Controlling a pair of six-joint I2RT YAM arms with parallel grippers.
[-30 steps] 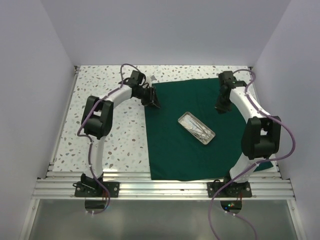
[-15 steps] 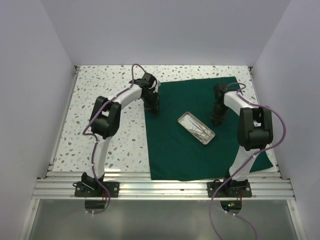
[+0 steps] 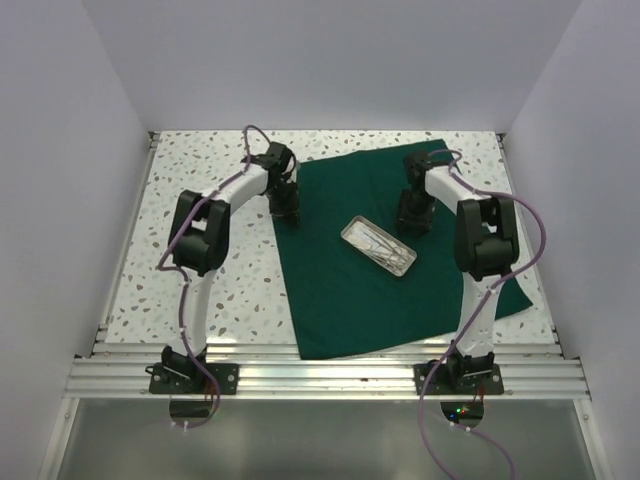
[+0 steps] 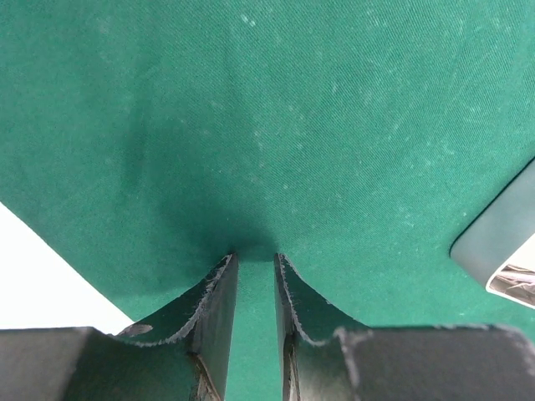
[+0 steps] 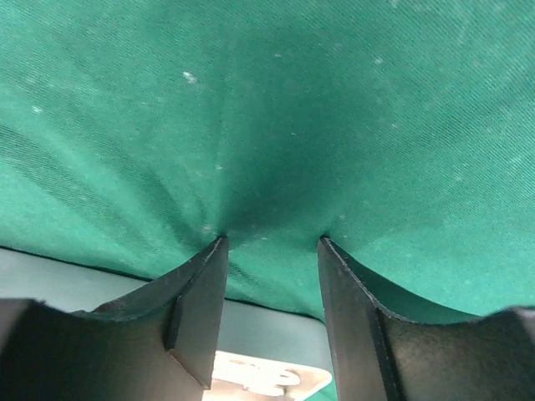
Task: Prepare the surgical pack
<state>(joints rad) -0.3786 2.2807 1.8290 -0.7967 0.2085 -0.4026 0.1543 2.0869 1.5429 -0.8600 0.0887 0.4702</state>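
The surgical pack (image 3: pixel 340 300) is a dark green cloth spread flat and slightly skewed on the speckled table. On its middle stands a metal tray (image 3: pixel 378 246) of instruments. My left gripper (image 3: pixel 287 205) points down at the cloth's left edge. In the left wrist view its jaws (image 4: pixel 255 255) stand a narrow gap apart, tips pressed on flat cloth (image 4: pixel 292 125), with the tray's corner (image 4: pixel 501 242) at the right. My right gripper (image 3: pixel 413 215) stands just right of the tray's far end. It is open (image 5: pixel 272 240), tips on faintly creased cloth (image 5: pixel 292 109), the tray's rim (image 5: pixel 276 330) below.
Bare speckled tabletop (image 3: pixel 200 190) lies left of the cloth. White walls close in the left, back and right sides. An aluminium rail (image 3: pixel 320 375) with both arm bases runs along the near edge. The cloth's near right corner (image 3: pixel 520 300) reaches close to the right wall.
The right gripper has opened and moved left toward the tray. The cloth and tray have slid left and turned a little. The left gripper has shifted slightly left, its gap unchanged.
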